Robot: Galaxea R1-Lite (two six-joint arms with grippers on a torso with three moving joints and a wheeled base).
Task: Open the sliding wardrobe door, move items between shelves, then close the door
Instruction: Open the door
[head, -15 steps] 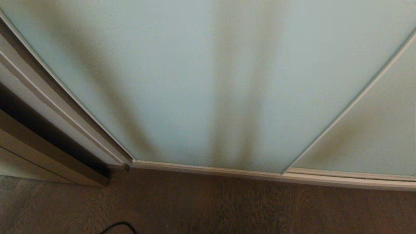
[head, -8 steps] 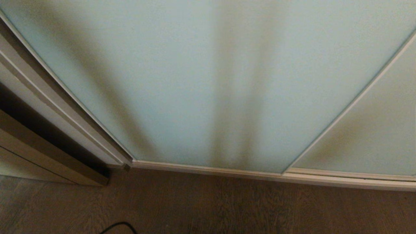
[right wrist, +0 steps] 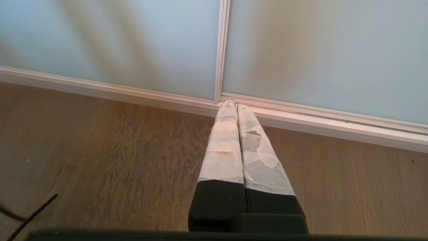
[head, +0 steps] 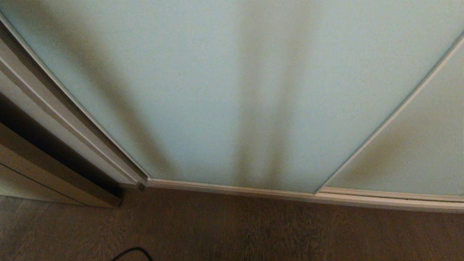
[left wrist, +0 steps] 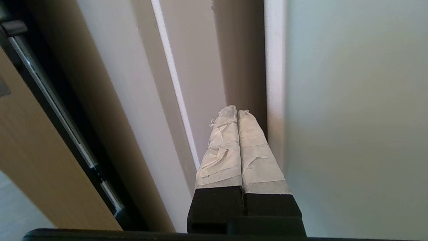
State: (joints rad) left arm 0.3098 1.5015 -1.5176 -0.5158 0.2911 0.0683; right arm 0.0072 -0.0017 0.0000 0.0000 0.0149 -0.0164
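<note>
The sliding wardrobe door (head: 232, 90), pale mint frosted glass in a slim cream frame, fills the head view and stands closed against the left jamb. Neither arm shows in that view. In the left wrist view my left gripper (left wrist: 237, 112) is shut and empty, its taped fingertips in the dark recess right beside the door's cream side edge (left wrist: 275, 67), with the glass (left wrist: 351, 100) alongside. My right gripper (right wrist: 233, 104) is shut and empty, well above the floor, pointing at the bottom rail where two panels meet. The items and the shelves are hidden behind the door.
A second glass panel (head: 417, 145) overlaps on the right. A cream bottom track (head: 253, 190) meets brown wood-grain floor (head: 253, 232). Left of the jamb stand a dark gap and a tan wooden panel (head: 54, 174). A black cable (head: 132, 252) lies on the floor near me.
The soft shadows on the door glass shift very slightly. Door, frame and floor stand as before.
</note>
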